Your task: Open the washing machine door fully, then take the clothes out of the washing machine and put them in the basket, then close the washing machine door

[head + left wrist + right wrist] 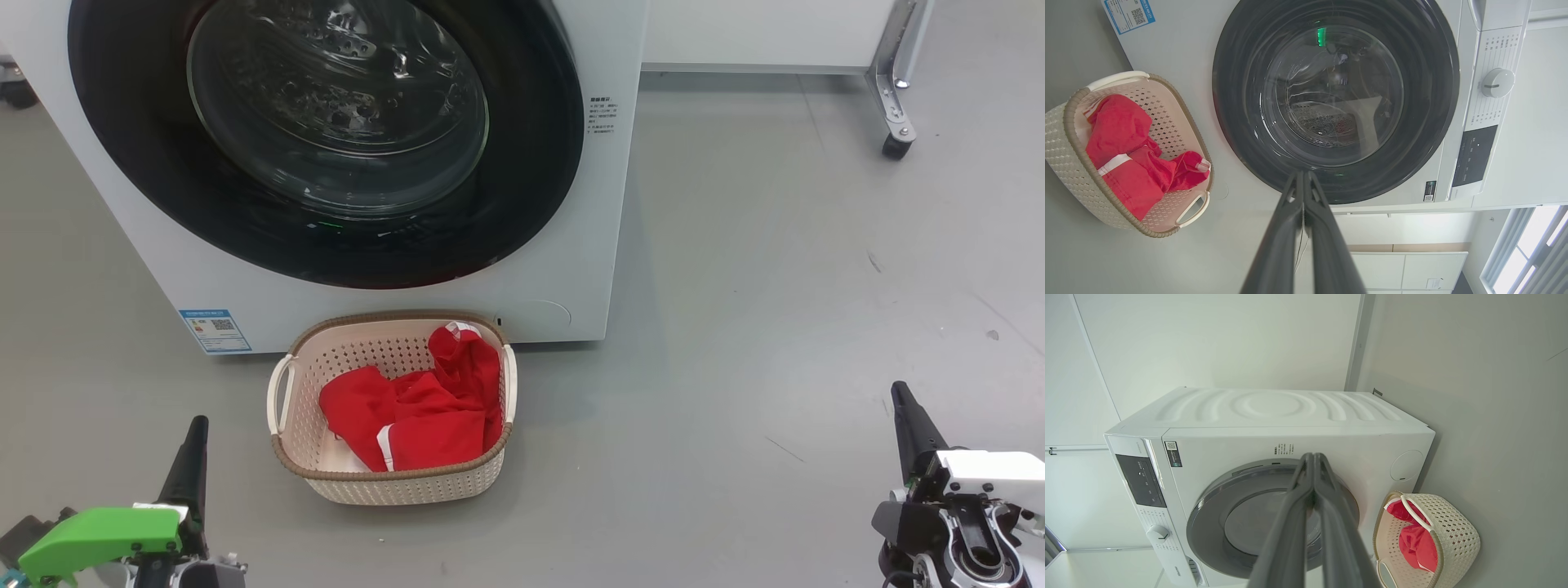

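Note:
The white washing machine [563, 278] stands ahead with its black-rimmed round door [326, 139] shut flat against the front; the same door [1335, 98] faces the left wrist view and shows again [1241, 522] in the right wrist view. On the floor before it sits the cream basket [392, 482] holding the red clothes [416, 408], which also show from the left wrist [1126, 151] and the right wrist [1414, 543]. My left gripper [196, 429] is shut and empty at the lower left. My right gripper [900, 392] is shut and empty at the lower right. Both are clear of the basket.
Grey floor [775, 286] stretches to the right of the machine. A white cabinet on a castor leg [896, 122] stands at the back right. The control panel with its dial [1497, 83] is on the machine's front.

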Motion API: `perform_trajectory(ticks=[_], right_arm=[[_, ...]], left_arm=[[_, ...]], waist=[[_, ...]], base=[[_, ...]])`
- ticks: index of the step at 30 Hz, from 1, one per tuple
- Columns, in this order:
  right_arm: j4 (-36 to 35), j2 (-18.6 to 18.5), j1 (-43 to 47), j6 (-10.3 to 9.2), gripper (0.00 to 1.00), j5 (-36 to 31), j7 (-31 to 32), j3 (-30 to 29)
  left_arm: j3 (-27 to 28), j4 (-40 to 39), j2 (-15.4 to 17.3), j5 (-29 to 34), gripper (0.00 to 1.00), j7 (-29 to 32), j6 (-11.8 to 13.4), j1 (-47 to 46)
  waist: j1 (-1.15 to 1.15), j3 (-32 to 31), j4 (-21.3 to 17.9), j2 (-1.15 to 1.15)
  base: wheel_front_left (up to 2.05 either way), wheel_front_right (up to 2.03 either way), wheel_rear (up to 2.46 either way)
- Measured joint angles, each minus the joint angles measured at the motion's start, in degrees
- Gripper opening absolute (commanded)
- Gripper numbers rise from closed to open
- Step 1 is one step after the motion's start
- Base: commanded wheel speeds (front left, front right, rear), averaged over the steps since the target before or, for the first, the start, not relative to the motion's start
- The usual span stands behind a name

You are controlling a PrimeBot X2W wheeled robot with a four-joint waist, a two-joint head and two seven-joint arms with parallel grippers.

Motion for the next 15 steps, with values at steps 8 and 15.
perform_trajectory(ticks=[8, 15], right_arm=[[-0.02, 0.01, -0.03, 0.0, 0.0, 0.09, 0.0, -0.01], [-0.04, 0.01, -0.07, 0.0, 0.0, 0.09, 0.0, -0.01]], left_arm=[[0.03, 0.01, -0.03, 0.0, 0.0, 0.02, 0.0, -0.08], [0.05, 0.01, -0.04, 0.0, 0.0, 0.15, 0.0, -0.08]], waist=[[0.0, 0.0, 0.0, 0.0], [0.0, 0.0, 0.0, 0.0]], base=[[0.0, 0.0, 0.0], [0.0, 0.0, 0.0]])
